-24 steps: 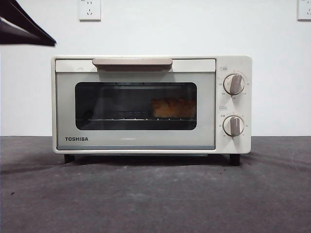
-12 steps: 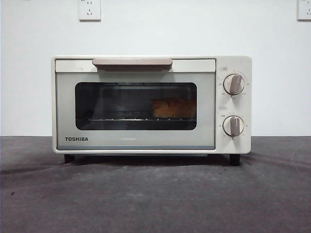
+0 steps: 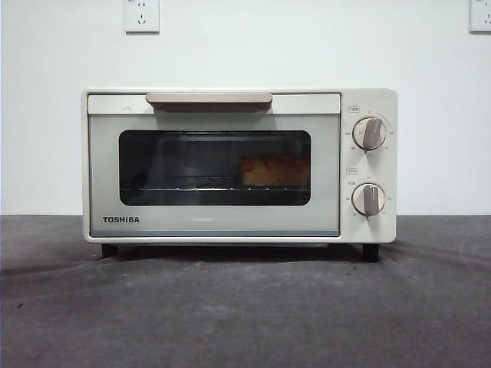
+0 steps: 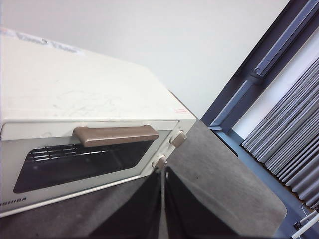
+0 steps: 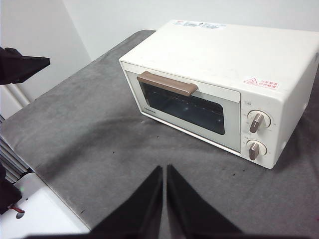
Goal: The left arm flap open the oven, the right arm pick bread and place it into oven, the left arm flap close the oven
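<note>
The cream-white oven (image 3: pixel 215 222) stands in the middle of the table with its door shut and the beige handle (image 3: pixel 209 99) up at the top. Through the dark window the golden bread (image 3: pixel 272 170) lies on the wire rack, towards the right side. My left gripper (image 4: pixel 163 172) hangs shut and holds nothing, in front of the oven (image 4: pixel 75 94), out past its left end and apart from the door. My right gripper (image 5: pixel 164 169) is shut and holds nothing, high above the table and well back from the oven (image 5: pixel 224 55). Neither arm shows in the front view.
Grey cloth (image 3: pixel 245 307) covers the table in front of the oven. Two wall sockets (image 3: pixel 142 14) (image 3: pixel 480 14) sit high on the white wall. The table's left edge (image 5: pixel 45 184) drops off near a dark arm part (image 5: pixel 25 67).
The black arm tip that showed at the top left corner of the front view a second ago has left the picture. The oven and bread have not moved.
</note>
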Robot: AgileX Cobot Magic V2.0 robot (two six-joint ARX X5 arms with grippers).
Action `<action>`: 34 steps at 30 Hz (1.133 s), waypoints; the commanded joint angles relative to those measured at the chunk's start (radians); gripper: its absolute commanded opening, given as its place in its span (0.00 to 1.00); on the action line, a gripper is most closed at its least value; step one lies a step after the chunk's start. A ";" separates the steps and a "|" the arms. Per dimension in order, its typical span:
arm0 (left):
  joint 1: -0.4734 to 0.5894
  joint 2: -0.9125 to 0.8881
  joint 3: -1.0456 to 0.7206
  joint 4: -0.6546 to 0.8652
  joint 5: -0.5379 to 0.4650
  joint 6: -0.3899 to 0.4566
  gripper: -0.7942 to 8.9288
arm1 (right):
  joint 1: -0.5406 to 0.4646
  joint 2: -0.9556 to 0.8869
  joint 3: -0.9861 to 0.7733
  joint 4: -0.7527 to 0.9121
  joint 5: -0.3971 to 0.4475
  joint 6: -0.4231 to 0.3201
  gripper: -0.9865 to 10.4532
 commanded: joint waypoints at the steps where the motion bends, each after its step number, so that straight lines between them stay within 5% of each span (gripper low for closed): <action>1: -0.001 -0.032 0.011 0.008 0.001 0.018 0.10 | 0.011 0.003 0.016 0.011 0.001 -0.014 0.09; 5: -0.001 -0.100 0.003 -0.020 -0.014 0.212 0.10 | 0.011 0.003 0.016 0.011 0.001 -0.014 0.09; 8: -0.001 -0.158 -0.036 -0.051 -0.128 0.326 0.10 | 0.011 0.003 0.016 0.011 0.001 -0.014 0.09; 17: -0.001 -0.323 -0.347 0.048 -0.591 0.365 0.10 | 0.011 0.003 0.016 0.011 0.001 -0.014 0.09; 24: 0.000 -0.480 -0.565 0.132 -0.628 0.385 0.10 | 0.011 0.003 0.016 0.011 0.001 -0.014 0.09; 34: 0.011 -0.480 -0.633 0.143 -0.630 0.454 0.10 | 0.011 0.003 0.016 0.011 0.001 -0.014 0.09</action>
